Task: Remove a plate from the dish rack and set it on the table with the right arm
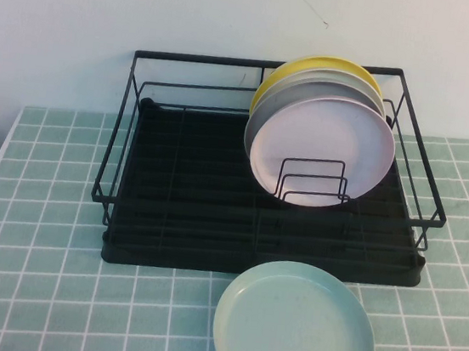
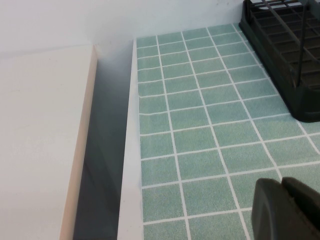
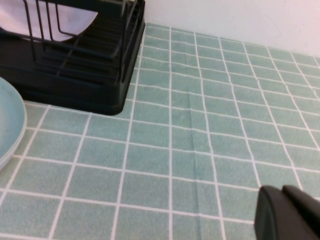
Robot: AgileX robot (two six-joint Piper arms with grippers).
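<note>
The pale mint-green plate [image 1: 294, 328] lies flat on the tiled table [image 1: 43, 203], in front of the black wire dish rack [image 1: 179, 211]; its edge shows in the right wrist view [image 3: 10, 120]. A pale pink plate [image 1: 323, 148], a grey one and a yellow one [image 1: 316, 66] stand upright in the rack. Neither arm shows in the high view. My right gripper [image 3: 282, 192] is shut and empty over bare tiles, to the right of the rack's corner [image 3: 100, 85]. My left gripper [image 2: 281, 184] is shut and empty over tiles near the table's left edge.
The table's white left edge [image 2: 129, 150] drops into a gap beside a pale counter [image 2: 40, 140]. A white wall stands behind the rack. The rack's near left corner [image 2: 300, 95] shows in the left wrist view.
</note>
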